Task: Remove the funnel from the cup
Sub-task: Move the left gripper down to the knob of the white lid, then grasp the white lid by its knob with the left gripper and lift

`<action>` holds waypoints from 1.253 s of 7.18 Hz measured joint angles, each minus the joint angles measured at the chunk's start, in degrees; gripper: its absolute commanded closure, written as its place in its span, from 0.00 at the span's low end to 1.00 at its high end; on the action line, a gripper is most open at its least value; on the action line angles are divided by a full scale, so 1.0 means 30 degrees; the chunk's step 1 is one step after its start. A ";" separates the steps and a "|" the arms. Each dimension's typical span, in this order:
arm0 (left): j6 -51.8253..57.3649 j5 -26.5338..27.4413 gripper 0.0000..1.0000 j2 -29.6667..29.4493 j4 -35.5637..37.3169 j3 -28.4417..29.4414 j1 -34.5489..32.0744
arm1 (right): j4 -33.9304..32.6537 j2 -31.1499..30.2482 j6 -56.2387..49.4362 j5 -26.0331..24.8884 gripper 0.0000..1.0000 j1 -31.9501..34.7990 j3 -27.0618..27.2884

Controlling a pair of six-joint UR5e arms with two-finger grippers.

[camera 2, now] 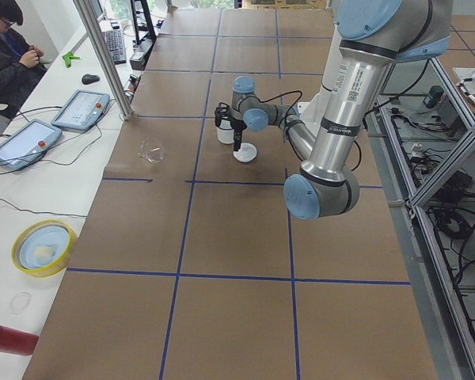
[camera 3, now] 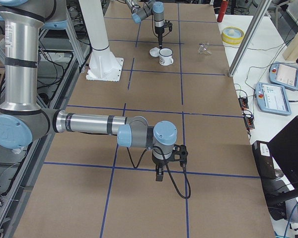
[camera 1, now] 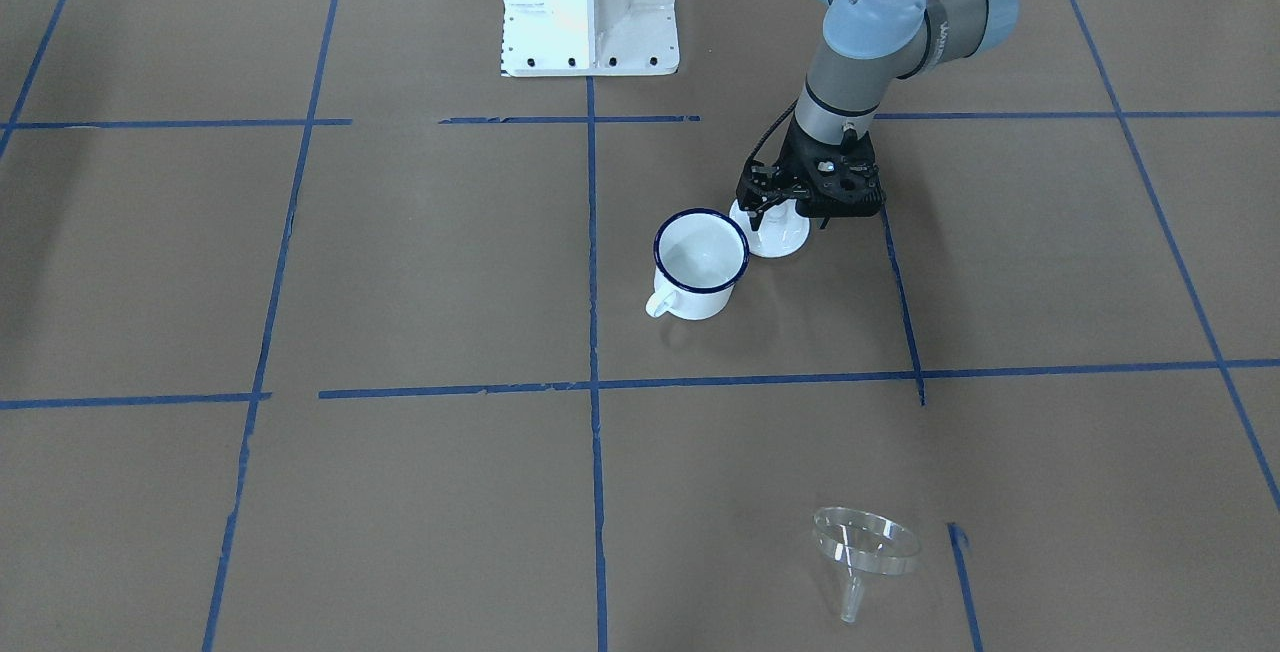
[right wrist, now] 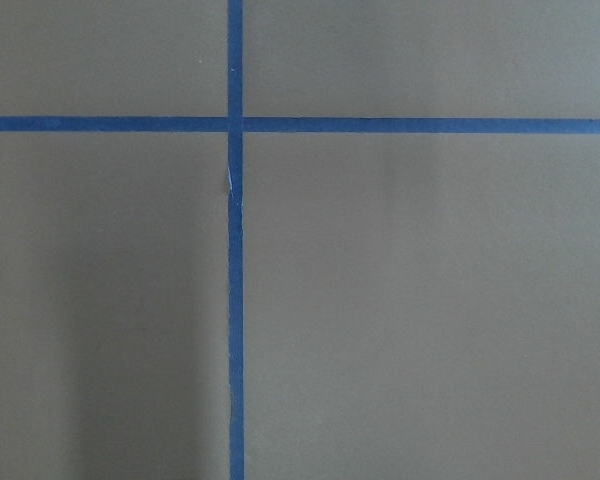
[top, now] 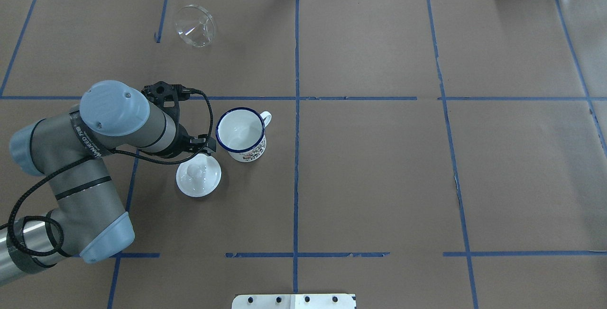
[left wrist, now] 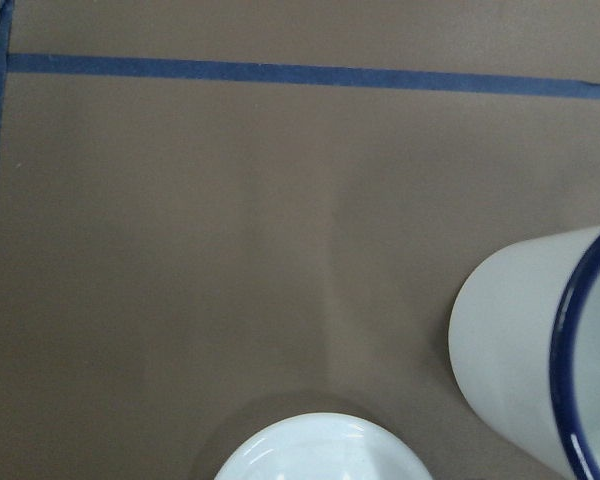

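One funnel [camera 1: 866, 540] lies on its side on the desk [camera 1: 400, 282], well apart from the one upright cup [camera 1: 700, 262]. One white lid [top: 198, 175] sits just beside the cup, under the left claw [camera 1: 768, 214]. The spread of the left claw is wide; that of the right claw [camera 3: 159, 174] cannot be told.

Your table [top: 379, 181] is covered in brown paper crossed by blue tape lines [top: 296, 157]. In the left side view, a white bench [camera 2: 63, 182] runs along nine o'clock, carrying a tablet [camera 2: 81, 108], a keyboard [camera 2: 115, 46] and a yellow dish [camera 2: 16, 252]. A seated person [camera 2: 8, 55] is at ten o'clock.
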 measured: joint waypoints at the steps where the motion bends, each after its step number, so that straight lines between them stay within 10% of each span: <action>1: -0.0007 -0.0012 0.11 0.0043 -0.0057 0.0031 0.0198 | 0.0000 -0.0001 0.0000 0.0000 0.00 0.0000 0.0000; 9: -0.0303 -0.0801 0.25 0.0078 0.0173 0.0048 0.0858 | 0.0000 0.0000 0.0000 0.0000 0.00 0.0000 0.0000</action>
